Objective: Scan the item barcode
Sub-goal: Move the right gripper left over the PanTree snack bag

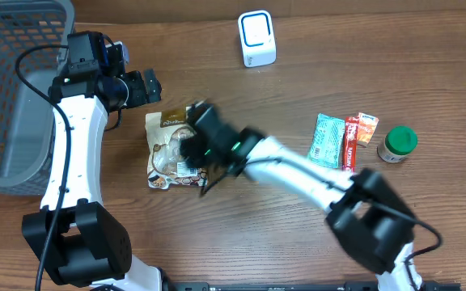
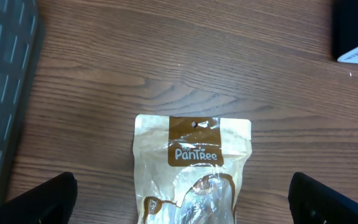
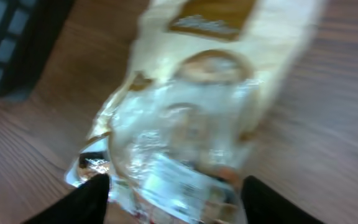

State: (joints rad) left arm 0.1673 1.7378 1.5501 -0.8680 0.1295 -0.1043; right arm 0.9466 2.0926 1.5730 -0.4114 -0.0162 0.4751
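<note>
Even light; right-wrist snack bag (image 3: 185, 124) motion-blurred.

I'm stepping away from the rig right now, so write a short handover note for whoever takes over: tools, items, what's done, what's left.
Left tool: open, holding nothing, poised near the top end of the snack bag.
Right tool: fingers apart on either side of the bag's lower end; motion blur hides whether it grips.
Snack bag: lying flat on the table, printed front up, well apart from the white scanner.
Done: both arms are at the bag, and the bag is not at the scanner.
Left: get a firm grip, lift the bag, and present its barcode to the scanner.
</note>
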